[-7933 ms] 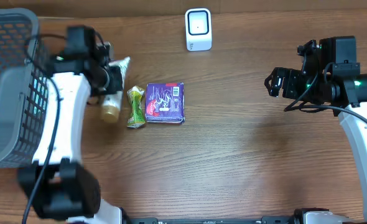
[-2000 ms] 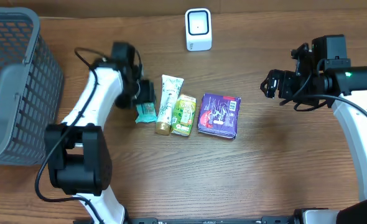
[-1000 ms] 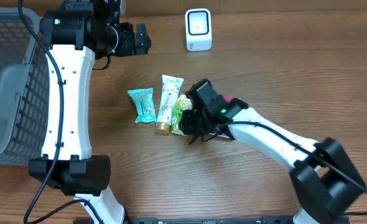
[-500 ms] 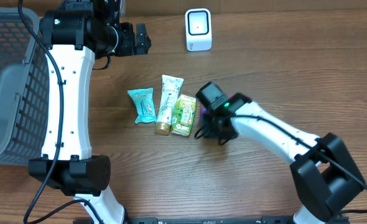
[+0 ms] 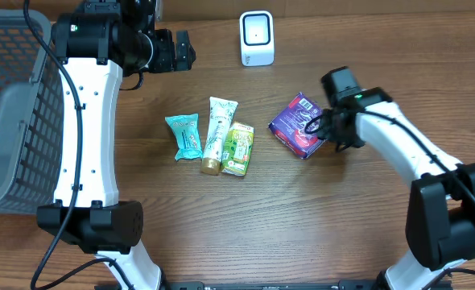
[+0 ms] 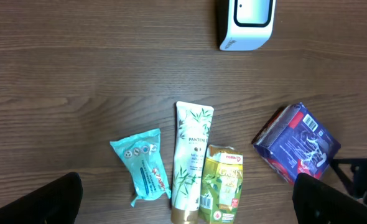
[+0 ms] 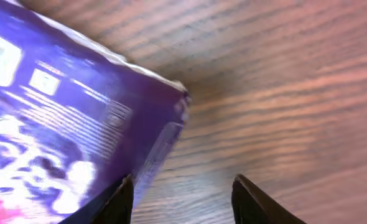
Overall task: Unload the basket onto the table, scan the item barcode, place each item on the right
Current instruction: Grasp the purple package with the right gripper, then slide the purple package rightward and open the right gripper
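A purple rectangular carton with white and red print point(image 5: 298, 125) is seen on the brown wooden tabletop point(image 5: 366, 225), a little right of its middle and nearer the far edge than the near one. It is turned at a slant to the edges. It appears to be tipped up on one side, though this cannot be told for certain. The right gripper point(image 7: 183, 180) is placed at the carton's right-hand corner. Its jaws are parted, and bare wood is seen between them. One finger is just beside the carton's side wall, but whether it touches cannot be told.

A small white box-shaped scanner point(image 5: 256, 38) is stood at the middle of the far edge. Three packs are laid side by side left of the carton: a teal sachet point(image 5: 183, 135), a white tube with a gold cap point(image 5: 217, 133) and a green pouch point(image 5: 239, 147). The left gripper point(image 5: 179, 51) is held high near the far left corner, spread wide and empty. A grey mesh basket point(image 5: 12, 97) is set along the left edge.
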`<move>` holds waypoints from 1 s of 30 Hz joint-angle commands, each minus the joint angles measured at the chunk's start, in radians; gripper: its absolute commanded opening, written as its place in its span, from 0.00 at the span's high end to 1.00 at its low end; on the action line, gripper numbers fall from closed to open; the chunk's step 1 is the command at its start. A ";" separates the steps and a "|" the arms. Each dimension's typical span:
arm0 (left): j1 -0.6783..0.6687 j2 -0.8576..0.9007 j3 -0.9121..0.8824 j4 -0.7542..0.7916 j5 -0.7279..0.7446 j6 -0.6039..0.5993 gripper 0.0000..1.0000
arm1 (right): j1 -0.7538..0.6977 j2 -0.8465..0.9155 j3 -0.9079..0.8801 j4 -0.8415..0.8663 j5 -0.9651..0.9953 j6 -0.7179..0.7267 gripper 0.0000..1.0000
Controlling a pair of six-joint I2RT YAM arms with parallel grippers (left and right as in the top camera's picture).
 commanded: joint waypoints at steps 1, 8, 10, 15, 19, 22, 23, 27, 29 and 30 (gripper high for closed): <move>0.001 -0.003 0.012 0.000 0.011 0.014 0.00 | 0.017 -0.062 0.065 0.022 -0.259 -0.146 0.44; 0.001 -0.003 0.012 0.000 0.011 0.014 0.00 | 0.136 -0.076 0.040 0.123 -0.412 -0.109 0.28; 0.001 -0.003 0.012 0.000 0.011 0.014 0.00 | 0.171 -0.053 0.037 0.192 -0.380 -0.099 0.27; 0.001 -0.003 0.012 0.000 0.011 0.014 0.00 | 0.239 0.076 0.037 0.435 -0.188 -0.018 0.29; 0.001 -0.003 0.012 0.000 0.011 0.014 0.00 | 0.248 0.184 0.037 0.567 -0.175 -0.014 0.30; 0.001 -0.003 0.012 0.000 0.011 0.014 0.00 | 0.248 0.196 0.038 0.544 -0.174 0.005 0.34; 0.001 -0.003 0.012 0.000 0.011 0.015 0.00 | 0.248 0.186 0.042 0.513 -0.175 0.008 0.34; 0.001 -0.003 0.012 0.000 0.011 0.014 0.00 | 0.246 0.117 0.076 0.317 -0.180 -0.013 0.34; 0.001 -0.003 0.012 0.000 0.011 0.015 0.00 | 0.241 0.079 0.090 0.224 -0.155 -0.045 0.34; 0.001 -0.003 0.012 0.000 0.011 0.015 0.01 | 0.238 0.058 0.093 0.180 -0.140 -0.050 0.34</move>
